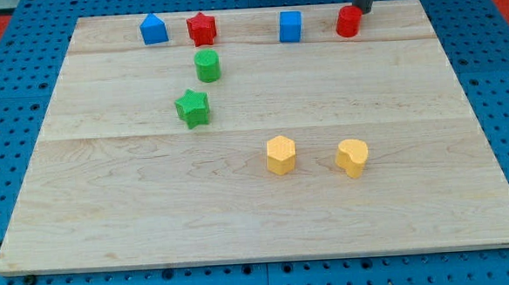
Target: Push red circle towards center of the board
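The red circle (348, 21) stands near the board's top edge, right of centre. My tip (360, 12) is just at its upper right, touching or almost touching it; the dark rod rises out of the view's top. A blue cube (290, 26) stands to the left of the red circle. The wooden board (241, 213) fills most of the view.
A red star (201, 28) and a blue triangular block (153, 30) stand at the top left. A green cylinder (207, 65) and a green star (192, 108) lie below them. A yellow hexagon (280, 154) and a yellow heart (352, 157) sit lower right of centre.
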